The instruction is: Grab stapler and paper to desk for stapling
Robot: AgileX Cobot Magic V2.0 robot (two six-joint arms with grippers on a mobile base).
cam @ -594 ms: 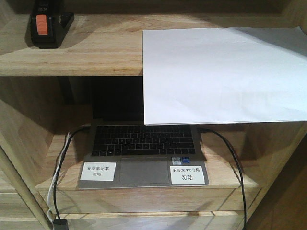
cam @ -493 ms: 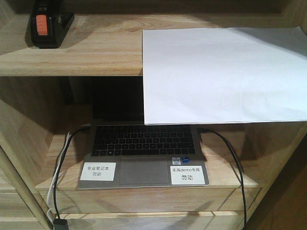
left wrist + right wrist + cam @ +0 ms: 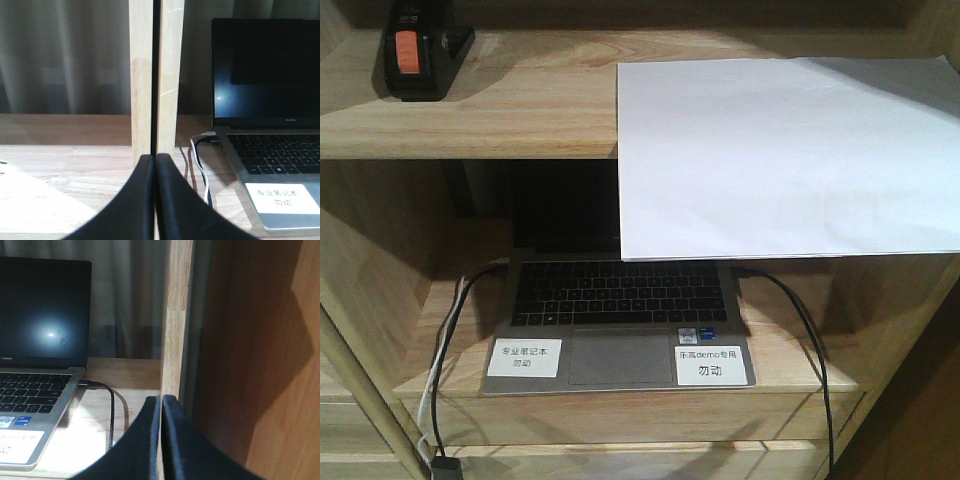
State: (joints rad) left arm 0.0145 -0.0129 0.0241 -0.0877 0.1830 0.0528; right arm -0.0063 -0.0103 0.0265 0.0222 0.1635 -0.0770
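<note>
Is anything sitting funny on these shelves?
Yes. The paper hangs far out over the front edge of the upper shelf, only partly resting on it. In the front view it hides the right part of the screen of the laptop below. Nothing looks spilled or broken.

Open laptop (image 3: pixel 618 320), screen dark, on the lower board of a light wooden shelf unit (image 3: pixel 520 120). Two white labels (image 3: pixel 525 357) on its palm rest. Black cables (image 3: pixel 110 420) at both sides, white cable (image 3: pixel 435 370) at left.

light wooden upper shelf (image 3: pixel 520 110) bearing black stapler (image 3: pixel 415 50) at left, white paper (image 3: pixel 780 150) overhanging front, lower shelf (image 3: pixel 780 360) with open laptop (image 3: pixel 620 320)
</note>
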